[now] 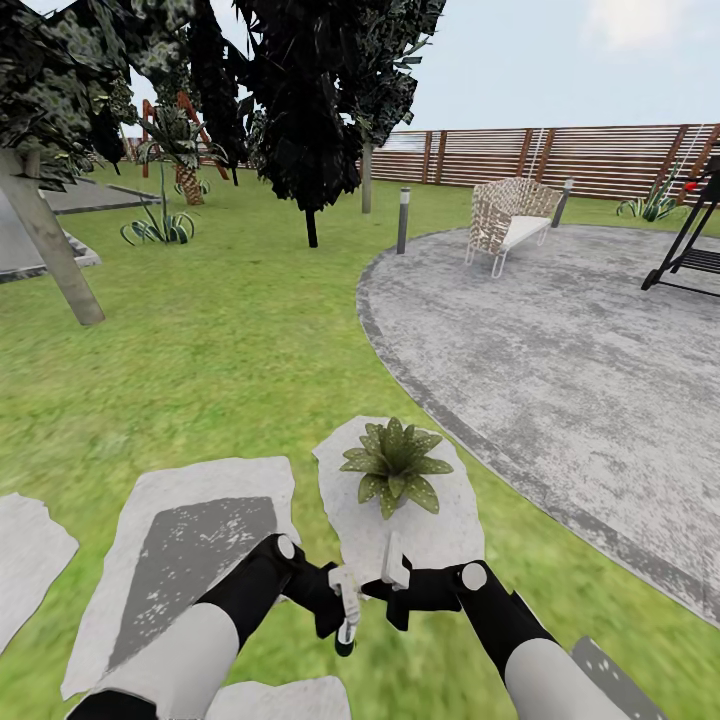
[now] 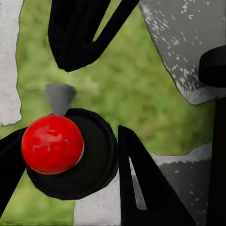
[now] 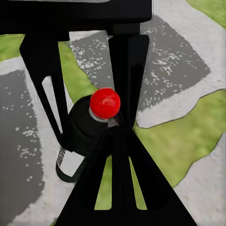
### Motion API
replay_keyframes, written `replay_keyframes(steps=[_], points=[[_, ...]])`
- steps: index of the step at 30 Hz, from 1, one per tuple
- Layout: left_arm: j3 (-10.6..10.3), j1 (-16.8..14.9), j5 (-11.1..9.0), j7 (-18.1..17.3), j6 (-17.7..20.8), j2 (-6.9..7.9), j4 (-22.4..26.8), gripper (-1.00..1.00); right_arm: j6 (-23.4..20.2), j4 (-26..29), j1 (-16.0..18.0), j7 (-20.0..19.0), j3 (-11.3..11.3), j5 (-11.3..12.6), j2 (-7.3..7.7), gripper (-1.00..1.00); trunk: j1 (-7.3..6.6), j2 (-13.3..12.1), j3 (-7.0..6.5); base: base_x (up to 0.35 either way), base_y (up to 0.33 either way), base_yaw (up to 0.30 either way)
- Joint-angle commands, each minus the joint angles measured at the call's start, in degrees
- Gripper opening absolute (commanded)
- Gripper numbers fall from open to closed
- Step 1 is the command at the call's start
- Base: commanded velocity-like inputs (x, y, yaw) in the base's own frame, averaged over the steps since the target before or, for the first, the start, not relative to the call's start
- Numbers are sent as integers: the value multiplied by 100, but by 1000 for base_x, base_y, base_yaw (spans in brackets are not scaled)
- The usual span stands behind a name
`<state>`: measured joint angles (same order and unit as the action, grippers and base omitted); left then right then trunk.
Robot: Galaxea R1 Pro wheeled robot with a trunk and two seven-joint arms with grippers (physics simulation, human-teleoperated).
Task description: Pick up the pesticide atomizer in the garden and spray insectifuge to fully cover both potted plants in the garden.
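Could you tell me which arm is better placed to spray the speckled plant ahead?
Left, probably: the left hand grips the slender spray bottle, and the speckled olive-green plant sits just ahead on a pale stepping stone.

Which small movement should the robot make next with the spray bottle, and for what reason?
Probably tilt the atomizer, which sits between the left gripper and right gripper, forward toward the potted plant and start spraying. That plant sits right ahead on the stepping stone, and the bottle hangs low, short of it.
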<state>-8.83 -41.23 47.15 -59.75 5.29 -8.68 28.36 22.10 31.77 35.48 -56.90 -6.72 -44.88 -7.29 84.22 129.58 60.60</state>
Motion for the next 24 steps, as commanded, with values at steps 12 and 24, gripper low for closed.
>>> replay_keyframes(steps=[12,24], points=[[10,58,22,-6,61,1238,5,-100,23,-44,3,-32,-48,-80,22,-100,-1,2,5,0,0,0],[40,159,-212,1035,58,1668,-318,-100,38,-73,-23,566,-75,-63,105,100,-1,2,5,0,0,0]])
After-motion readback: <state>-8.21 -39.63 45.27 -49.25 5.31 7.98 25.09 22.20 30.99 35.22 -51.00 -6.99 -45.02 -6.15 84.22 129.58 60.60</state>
